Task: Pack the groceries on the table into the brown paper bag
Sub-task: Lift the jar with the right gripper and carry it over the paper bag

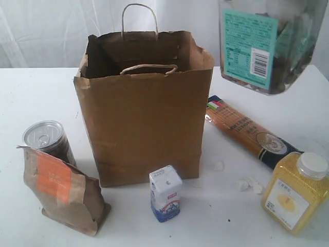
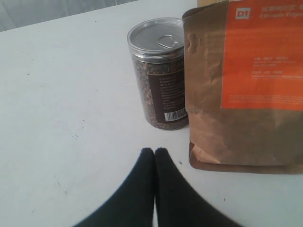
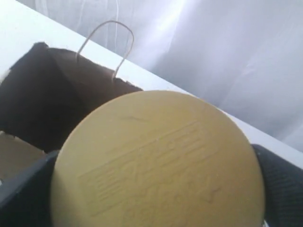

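Right tool [image 3: 154, 189] grips tan-lidded clear jar [image 1: 267, 46] (aloft).

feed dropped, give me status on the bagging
Left pincer shut, empty, near can. Right pincer holds jar aloft near bag. Front handle sags across bag mouth.

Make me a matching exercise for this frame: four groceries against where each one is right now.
1. silver-topped can
2. white-blue carton
3. tan-lidded clear jar
4. spaghetti packet

A. lying flat to the right of the brown paper bag
B. held up in the air
C. standing behind the kraft pouch
D. standing in front of the bag

Pairs: 1-C, 2-D, 3-B, 4-A
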You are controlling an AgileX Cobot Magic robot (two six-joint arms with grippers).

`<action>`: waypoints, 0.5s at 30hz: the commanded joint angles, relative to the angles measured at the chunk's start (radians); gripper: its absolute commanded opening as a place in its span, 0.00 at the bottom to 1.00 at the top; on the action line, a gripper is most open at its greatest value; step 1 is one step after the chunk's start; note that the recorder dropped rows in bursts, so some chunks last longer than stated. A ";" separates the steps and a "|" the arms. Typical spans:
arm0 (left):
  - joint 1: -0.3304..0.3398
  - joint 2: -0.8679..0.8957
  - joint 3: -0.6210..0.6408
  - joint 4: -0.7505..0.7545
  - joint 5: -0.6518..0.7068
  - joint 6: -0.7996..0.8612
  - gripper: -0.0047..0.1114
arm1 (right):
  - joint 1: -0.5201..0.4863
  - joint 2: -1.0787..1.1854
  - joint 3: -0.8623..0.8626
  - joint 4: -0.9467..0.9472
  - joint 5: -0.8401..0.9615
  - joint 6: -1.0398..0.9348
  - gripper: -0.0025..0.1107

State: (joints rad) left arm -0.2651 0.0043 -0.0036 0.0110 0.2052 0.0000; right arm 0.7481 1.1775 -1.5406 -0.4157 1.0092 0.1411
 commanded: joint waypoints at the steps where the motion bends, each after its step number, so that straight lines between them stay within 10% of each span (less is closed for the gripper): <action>1: 0.004 -0.004 0.004 -0.003 -0.002 0.000 0.04 | -0.001 0.047 -0.062 -0.023 -0.117 -0.003 0.02; 15: 0.004 -0.004 0.004 -0.003 -0.002 0.000 0.04 | -0.001 0.311 -0.278 0.081 -0.238 0.000 0.02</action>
State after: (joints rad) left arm -0.2651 0.0043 -0.0036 0.0110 0.2052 0.0000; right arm 0.7481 1.4617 -1.7879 -0.3200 0.8249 0.1411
